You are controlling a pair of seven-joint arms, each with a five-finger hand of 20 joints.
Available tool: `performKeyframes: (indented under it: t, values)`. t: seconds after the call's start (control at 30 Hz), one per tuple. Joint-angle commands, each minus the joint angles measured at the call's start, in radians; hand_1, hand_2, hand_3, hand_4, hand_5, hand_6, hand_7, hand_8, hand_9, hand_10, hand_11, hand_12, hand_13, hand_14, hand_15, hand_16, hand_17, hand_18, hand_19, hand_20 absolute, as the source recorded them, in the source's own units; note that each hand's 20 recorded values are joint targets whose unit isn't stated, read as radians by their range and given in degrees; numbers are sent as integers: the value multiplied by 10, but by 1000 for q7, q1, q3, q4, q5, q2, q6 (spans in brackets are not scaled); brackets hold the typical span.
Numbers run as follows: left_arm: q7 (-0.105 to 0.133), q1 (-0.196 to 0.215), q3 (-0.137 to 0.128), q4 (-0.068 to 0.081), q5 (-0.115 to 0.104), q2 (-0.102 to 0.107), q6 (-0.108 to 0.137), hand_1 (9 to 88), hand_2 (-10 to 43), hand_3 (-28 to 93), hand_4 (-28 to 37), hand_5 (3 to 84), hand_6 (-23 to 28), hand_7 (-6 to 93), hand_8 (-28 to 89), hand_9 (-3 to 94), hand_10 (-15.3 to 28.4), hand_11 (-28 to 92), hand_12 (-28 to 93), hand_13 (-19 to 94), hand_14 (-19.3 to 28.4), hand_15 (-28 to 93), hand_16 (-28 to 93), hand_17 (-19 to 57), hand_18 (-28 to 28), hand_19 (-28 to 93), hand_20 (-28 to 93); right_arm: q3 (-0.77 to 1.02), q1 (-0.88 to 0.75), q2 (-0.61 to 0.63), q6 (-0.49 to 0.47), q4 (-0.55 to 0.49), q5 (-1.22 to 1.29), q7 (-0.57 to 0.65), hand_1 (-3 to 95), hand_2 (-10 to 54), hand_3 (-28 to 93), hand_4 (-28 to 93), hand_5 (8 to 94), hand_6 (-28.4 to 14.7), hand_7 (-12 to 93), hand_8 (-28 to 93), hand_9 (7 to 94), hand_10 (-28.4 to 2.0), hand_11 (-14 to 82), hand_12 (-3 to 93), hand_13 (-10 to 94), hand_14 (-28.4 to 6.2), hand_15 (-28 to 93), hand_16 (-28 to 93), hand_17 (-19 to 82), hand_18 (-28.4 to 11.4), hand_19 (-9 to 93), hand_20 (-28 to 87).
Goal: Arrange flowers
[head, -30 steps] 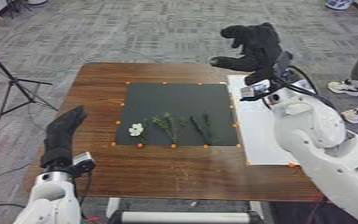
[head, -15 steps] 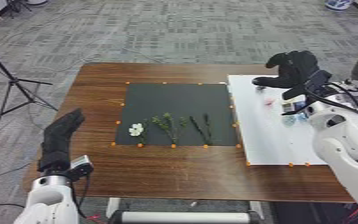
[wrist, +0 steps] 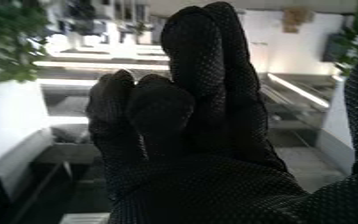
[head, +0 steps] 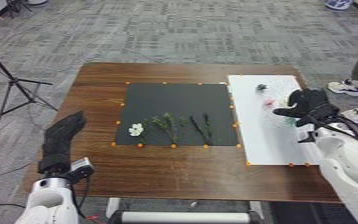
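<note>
1 wht flower [head: 136, 130], 2 dk stems [head: 198, 129] (on 1 blk mat [head: 174, 97])

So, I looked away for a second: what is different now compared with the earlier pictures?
The right hand has come back toward the robot and to the right, now over the white sheet. I see nothing taken hold of or let go. The left hand and the white flower on the dark mat stayed put.
</note>
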Motion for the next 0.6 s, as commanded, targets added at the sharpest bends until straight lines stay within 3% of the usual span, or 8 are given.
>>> performKeyframes:
  t: [0.03,0.37,0.6]
  values:
    - [-4,14,-3,-10,6,-11,-17,242,53,713,-277,456,50,161,-84,448,131,205,92,335,151,143,-8,46,98,68,139,32,-59,-17,-4,33,-29,26,211,-95,645,-184,684,-8,274,-95,790,-139,452,324,705,-147,758,437,342,-279,799,578]
    - [-7,11,-3,-10,8,-15,-26,244,48,715,-271,460,51,163,-84,450,131,206,92,338,150,148,-11,46,98,67,139,26,-60,-25,-10,46,-46,39,222,-95,651,-187,698,-8,278,-95,795,-137,453,323,708,-146,759,435,343,-279,800,579]
    - [-5,13,-3,-10,5,-16,-29,245,48,715,-270,462,50,165,-84,450,131,207,94,339,150,149,-13,46,98,66,139,-4,-46,-30,-22,60,-68,77,297,-95,669,-198,741,-2,283,-102,827,-130,453,319,726,-141,759,429,356,-276,808,575]
